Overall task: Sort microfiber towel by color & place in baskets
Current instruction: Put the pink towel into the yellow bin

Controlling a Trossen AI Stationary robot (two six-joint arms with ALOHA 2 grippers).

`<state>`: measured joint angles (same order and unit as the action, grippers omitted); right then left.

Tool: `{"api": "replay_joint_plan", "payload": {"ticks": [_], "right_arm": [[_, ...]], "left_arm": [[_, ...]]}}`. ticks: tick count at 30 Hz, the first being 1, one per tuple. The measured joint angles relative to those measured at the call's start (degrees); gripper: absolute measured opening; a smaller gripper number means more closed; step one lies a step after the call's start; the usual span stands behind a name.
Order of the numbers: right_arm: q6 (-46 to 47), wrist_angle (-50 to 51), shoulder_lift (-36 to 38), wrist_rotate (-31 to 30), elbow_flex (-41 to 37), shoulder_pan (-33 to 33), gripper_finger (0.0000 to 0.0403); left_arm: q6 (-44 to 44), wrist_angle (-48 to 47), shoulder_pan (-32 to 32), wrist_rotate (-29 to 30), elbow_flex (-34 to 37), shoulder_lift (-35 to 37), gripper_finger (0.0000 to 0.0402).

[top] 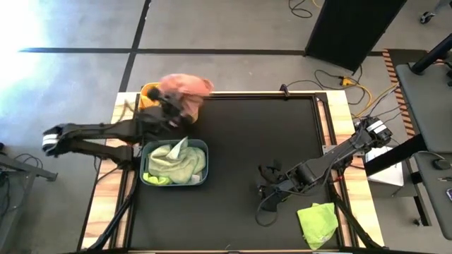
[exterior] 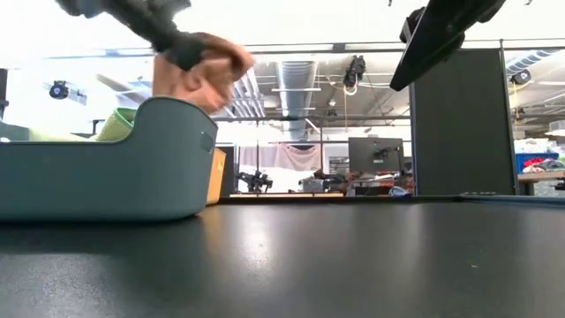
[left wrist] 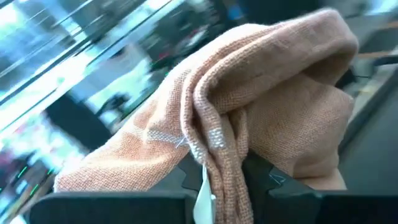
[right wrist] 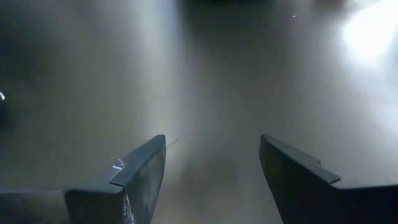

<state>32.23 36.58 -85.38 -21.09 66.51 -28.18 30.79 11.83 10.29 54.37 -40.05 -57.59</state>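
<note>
Left pincer clamping peach towel over seemingly yellow basket; black tabletop, grey floor.

left tool | clamped on peach towel | draped over fingers

bright glare washes out the floor at the far left in the high view, and the pink towel is smeared by motion blur. in the low view the room behind is overexposed, the blue-grey basket soft and out of focus. the left wrist view's background streaks. the right wrist view is dim, with a hazy glare patch on the table.
</note>
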Motion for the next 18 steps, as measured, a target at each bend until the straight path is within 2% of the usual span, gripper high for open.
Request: {"api": "replay_joint_plan", "payload": {"ticks": [4,7,10,13,18], "right_arm": [[-0.26,-0.74,0.0,-0.04,-0.14,0.38,0.024],[-1.68,-2.29,0.0,-0.08,-0.18,0.66,0.0235],[-2.82,-3.49,0.0,-0.1,-0.18,0.79,0.0232],[-2.89,-4.13,0.0,-0.08,-0.18,0.97,0.0231],[-2.86,-4.31,0.0,-0.1,-0.21,1.08,0.0235]], "left_arm": [[-0.2,8.65,9.19,-2.28,8.01,5.39,0.0035],[-1.27,19.32,15.87,-8.39,12.61,6.53,0.0035],[-4.67,29.7,21.65,-13.75,15.91,4.26,0.0035],[-6.41,39.62,26.37,-15.24,16.79,1.11,0.0035],[-14.76,40.78,30.16,-18.77,16.73,-5.49,0.0036]]}}
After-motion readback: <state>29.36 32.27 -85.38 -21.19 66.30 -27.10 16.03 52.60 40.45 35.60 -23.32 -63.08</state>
